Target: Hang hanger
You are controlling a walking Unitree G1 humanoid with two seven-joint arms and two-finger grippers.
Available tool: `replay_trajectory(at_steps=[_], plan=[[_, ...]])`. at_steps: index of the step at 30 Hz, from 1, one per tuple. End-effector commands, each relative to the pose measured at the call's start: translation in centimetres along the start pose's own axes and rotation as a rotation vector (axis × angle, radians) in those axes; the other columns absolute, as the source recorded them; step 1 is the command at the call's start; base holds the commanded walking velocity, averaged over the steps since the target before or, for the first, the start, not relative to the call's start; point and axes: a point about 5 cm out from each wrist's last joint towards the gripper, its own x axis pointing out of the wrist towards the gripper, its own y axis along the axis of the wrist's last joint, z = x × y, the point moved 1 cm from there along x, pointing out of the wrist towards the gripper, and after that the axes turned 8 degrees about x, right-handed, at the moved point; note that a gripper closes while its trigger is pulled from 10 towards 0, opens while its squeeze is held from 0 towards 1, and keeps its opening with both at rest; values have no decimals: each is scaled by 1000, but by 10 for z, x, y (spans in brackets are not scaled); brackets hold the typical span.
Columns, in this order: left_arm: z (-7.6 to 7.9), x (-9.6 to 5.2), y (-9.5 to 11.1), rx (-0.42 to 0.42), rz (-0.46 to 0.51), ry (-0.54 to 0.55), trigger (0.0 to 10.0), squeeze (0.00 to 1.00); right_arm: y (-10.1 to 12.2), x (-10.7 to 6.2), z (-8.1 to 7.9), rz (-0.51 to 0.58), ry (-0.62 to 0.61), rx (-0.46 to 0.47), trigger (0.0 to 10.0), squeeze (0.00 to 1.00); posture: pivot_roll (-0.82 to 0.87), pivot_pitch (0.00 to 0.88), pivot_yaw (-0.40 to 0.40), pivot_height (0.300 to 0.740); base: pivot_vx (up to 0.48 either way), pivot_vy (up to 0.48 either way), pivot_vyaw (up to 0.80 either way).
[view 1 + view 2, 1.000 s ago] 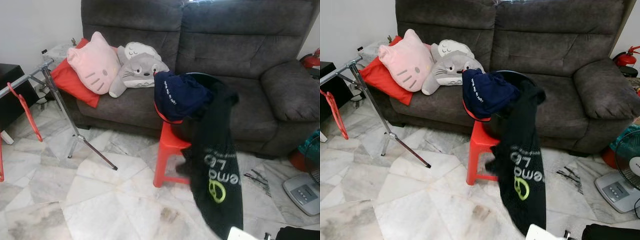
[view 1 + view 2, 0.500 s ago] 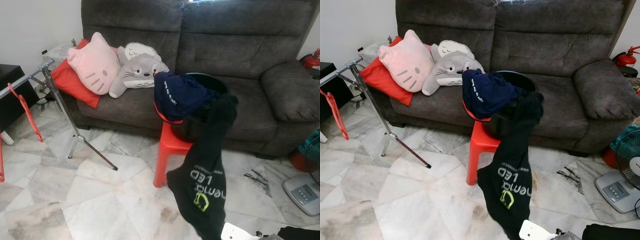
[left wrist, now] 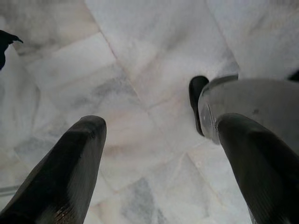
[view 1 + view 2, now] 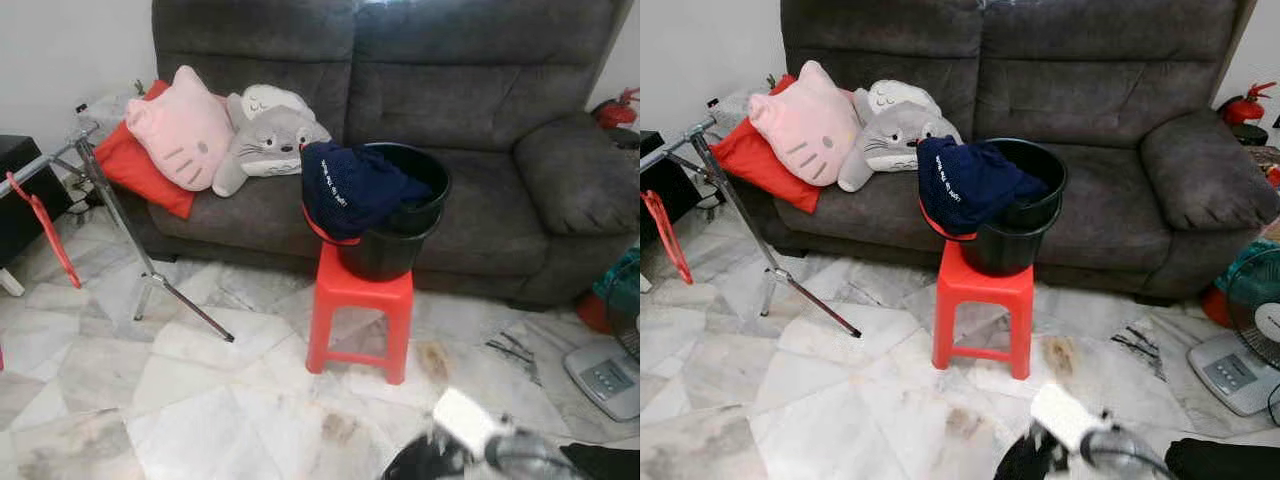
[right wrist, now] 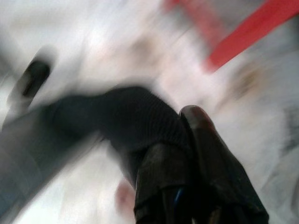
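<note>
Down low, the right claw (image 5: 187,140) was clamped on a black cloth garment (image 5: 126,116); the left claw (image 3: 159,154) gaped apart over the floor. Next, probably carrying it to the metal rack (image 4: 95,180).

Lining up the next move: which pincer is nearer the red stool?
Right. The right pincer, shut on black cloth, is low in front of the red stool, to its right; the left pincer hangs open over floor tiles.
</note>
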Motion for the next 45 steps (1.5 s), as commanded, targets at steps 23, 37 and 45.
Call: replay_trajectory(at_steps=[23, 37, 45], plan=[[-14, -2, -5, 13, -7, 46, 10000, 0, 142, -31, 27, 779, -288, 560, 10000, 0, -215, 0, 102, 740, 0, 0, 0], [-16, -3, -9, -60, -5, 55, 10000, 0, 146, -33, 16, 824, -343, 565, 10000, 0, -220, 0, 117, 740, 0, 0, 342], [-12, -3, -9, -87, -2, 53, 10000, 0, 145, -36, 21, 813, -354, 494, 10000, 0, -212, 0, 68, 740, 0, 0, 794]])
